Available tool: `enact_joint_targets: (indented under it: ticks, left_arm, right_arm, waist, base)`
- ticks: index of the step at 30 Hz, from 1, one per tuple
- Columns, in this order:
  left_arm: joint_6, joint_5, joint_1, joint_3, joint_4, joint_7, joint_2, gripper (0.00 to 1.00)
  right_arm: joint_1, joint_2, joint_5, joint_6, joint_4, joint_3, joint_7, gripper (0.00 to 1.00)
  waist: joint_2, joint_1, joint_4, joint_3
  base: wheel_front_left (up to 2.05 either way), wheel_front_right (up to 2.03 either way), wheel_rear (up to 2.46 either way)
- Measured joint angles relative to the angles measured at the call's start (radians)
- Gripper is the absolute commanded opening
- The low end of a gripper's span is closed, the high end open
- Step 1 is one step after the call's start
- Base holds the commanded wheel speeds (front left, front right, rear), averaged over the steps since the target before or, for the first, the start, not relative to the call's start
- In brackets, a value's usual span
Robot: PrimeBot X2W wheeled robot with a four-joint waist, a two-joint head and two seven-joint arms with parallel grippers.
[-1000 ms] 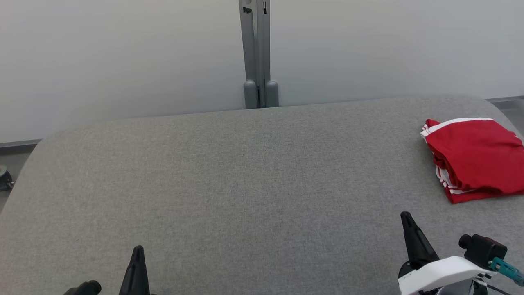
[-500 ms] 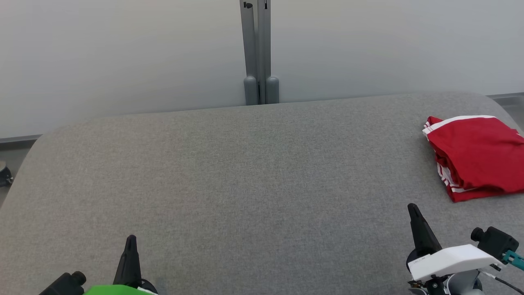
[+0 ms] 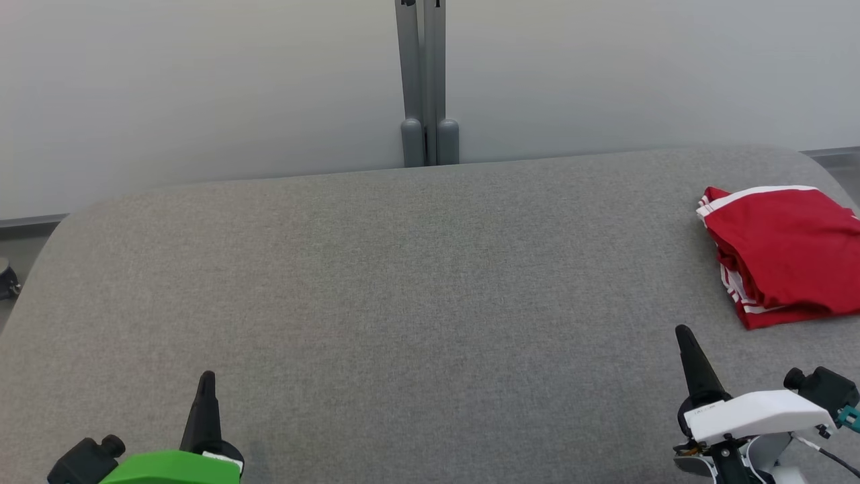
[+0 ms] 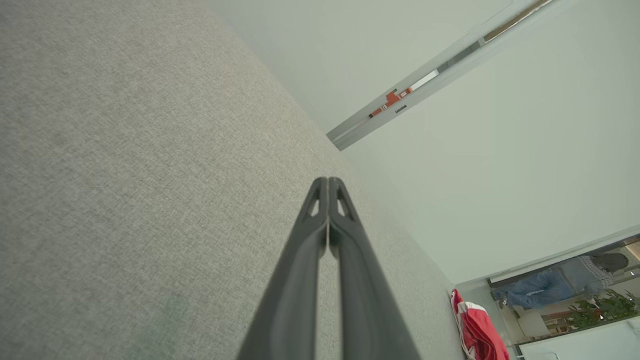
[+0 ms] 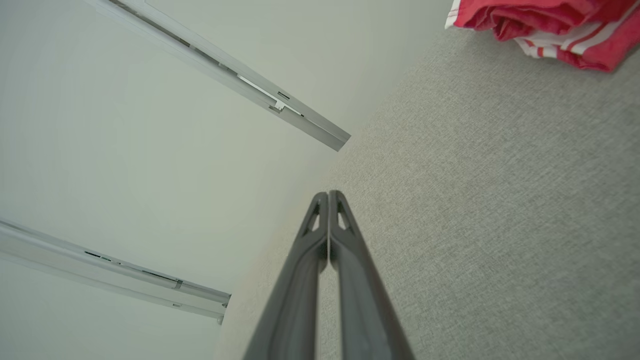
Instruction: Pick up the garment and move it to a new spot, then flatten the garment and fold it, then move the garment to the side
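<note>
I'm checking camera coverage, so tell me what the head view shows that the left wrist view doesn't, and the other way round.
Head view alone: the shut right gripper, its white housing and the left arm's green housing. Left wrist view alone: a person in blue trousers and a leafy plant, past the wall's end. Both: the shut left gripper, the grey table and the folded red garment lying at its right end, untouched.

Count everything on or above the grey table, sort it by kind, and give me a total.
Garments: 1, the folded red garment with white stripes, lying at the right end of the table.
Grippers: 2, the left gripper and the right gripper, both shut and holding nothing.
Total: 3
</note>
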Motion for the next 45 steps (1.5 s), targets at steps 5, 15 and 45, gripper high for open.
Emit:
enact_joint_targets:
  ticks: [5,15,45]
  left_arm:
    - [-0.008,-0.054,-0.015,0.010,0.006,0.016,0.001,0.00]
    - [-0.018,-0.157,-0.040,0.027,0.016,0.043,0.001,0.00]
    - [-0.044,-0.412,-0.111,0.075,0.043,0.114,0.002,0.00]
  right_arm:
    - [-0.013,0.003,0.051,0.000,0.002,-0.010,0.014,0.00]
    - [-0.031,0.008,0.147,0.000,0.007,-0.030,0.041,0.00]
    - [-0.073,0.020,0.390,0.000,0.019,-0.083,0.114,0.00]
  waist:
    - [0.0000,0.0000,0.001,0.004]
    - [0.0000,0.0000,0.002,0.013]
    - [0.0000,0.0000,0.008,0.040]
  base:
    - [0.00,0.00,0.00]
    - [0.00,0.00,0.00]
    - [0.00,0.00,0.00]
